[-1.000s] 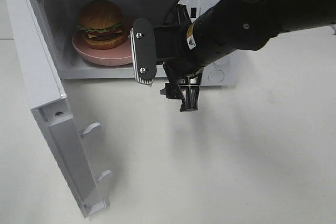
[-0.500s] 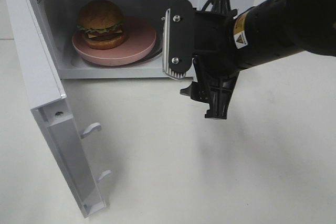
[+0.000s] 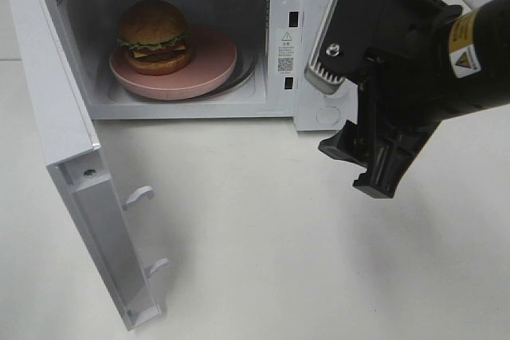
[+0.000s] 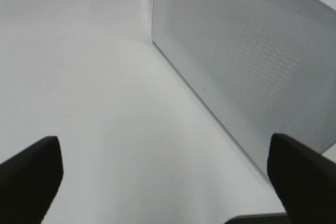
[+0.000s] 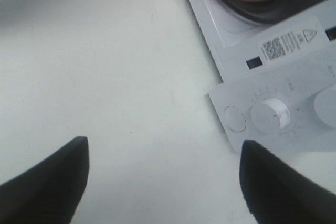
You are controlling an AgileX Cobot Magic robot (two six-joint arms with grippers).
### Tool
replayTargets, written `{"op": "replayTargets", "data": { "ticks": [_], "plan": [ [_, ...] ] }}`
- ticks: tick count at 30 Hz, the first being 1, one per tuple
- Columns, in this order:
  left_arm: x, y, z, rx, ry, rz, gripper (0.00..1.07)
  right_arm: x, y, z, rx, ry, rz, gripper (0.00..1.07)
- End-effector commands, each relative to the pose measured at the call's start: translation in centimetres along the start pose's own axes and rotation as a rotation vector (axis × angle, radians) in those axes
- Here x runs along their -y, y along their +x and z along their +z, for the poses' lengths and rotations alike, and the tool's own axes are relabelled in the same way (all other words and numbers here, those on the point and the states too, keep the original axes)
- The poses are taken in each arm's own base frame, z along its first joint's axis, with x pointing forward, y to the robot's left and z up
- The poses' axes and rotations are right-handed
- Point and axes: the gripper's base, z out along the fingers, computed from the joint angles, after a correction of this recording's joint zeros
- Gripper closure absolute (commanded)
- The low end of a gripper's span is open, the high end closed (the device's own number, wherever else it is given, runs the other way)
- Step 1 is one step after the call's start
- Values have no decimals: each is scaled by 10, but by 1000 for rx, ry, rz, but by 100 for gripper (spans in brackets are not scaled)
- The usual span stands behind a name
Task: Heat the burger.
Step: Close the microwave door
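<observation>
Half the job looked done: the burger (image 3: 153, 35) sat on its pink plate (image 3: 213, 68) inside the microwave (image 3: 280, 7), door (image 3: 60, 109) open. Left tool (image 4: 163, 182) and right tool (image 3: 358, 105) stood wide, empty; shutting the door and turning the dial (image 5: 270, 115) remained.

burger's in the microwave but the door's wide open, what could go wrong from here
1. The microwave door stands wide open; heating likely cannot start until it is shut.
2. The open right gripper hangs close to the control panel; a stray move might knock the dial.
3. The burger sits off-centre on the pink plate; a hard door slam might jolt it.
</observation>
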Motion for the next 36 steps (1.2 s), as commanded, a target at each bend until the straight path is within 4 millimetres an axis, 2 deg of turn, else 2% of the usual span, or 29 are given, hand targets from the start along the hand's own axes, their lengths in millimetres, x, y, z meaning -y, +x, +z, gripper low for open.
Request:
{"op": "replayTargets", "data": {
  "ticks": [1,2,6,19,20,36],
  "plan": [
    [0,-1,0,14,2,4,8,-1,11,-19,-31,6,144,31],
    [0,-1,0,14,2,4,8,-1,11,-19,-31,6,144,31],
    [0,-1,0,14,2,4,8,-2,20,-40,-76,5,270,31],
    [0,-1,0,14,2,4,8,-11,48,-85,-209,-34,381,31],
    [0,-1,0,14,2,4,8,-12,52,-93,-219,-31,399,31],
    [0,-1,0,14,2,4,8,-21,78,-142,-132,-5,498,31]
  ]
}}
